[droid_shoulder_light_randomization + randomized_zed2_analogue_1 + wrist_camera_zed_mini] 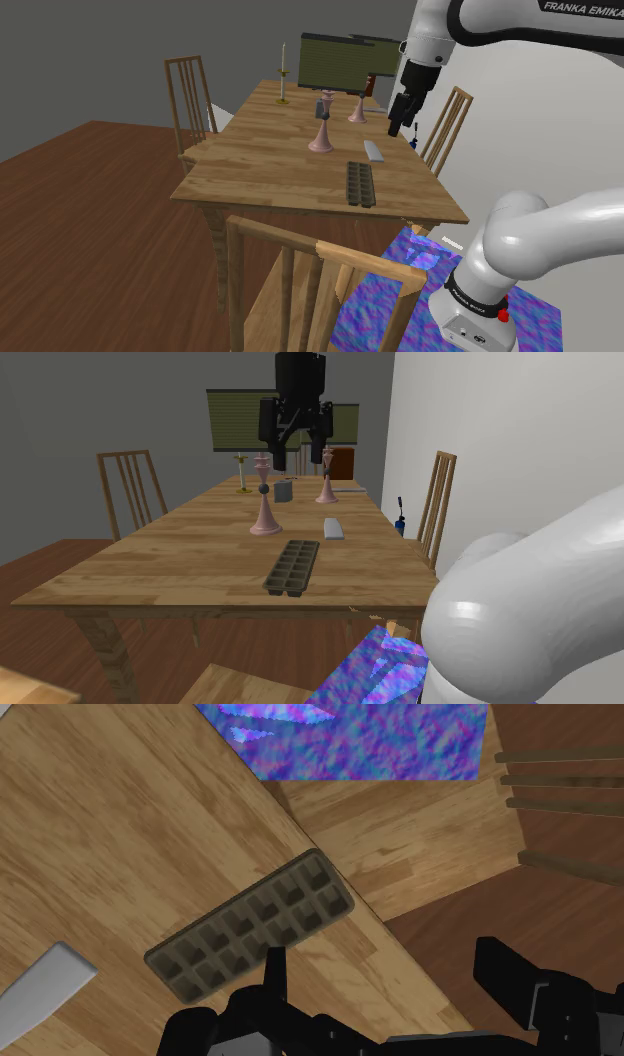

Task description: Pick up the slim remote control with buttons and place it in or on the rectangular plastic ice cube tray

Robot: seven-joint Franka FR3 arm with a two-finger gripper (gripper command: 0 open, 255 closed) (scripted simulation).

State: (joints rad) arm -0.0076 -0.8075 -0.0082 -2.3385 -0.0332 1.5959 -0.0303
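The slim grey remote lies flat on the wooden table, toward the wall side. Just nearer the table's front edge lies the dark grey ice cube tray with its rows of empty cells. My black gripper hangs open well above the table, higher than the remote and holding nothing. In the wrist view the tray lies below the spread fingers of the gripper, and one end of the remote shows beside it.
One pink candlestick stands to the left of the remote and another behind it, with a small grey box and a brass candle holder farther back. Wooden chairs flank the table. A blue-purple rug covers the floor by the stand.
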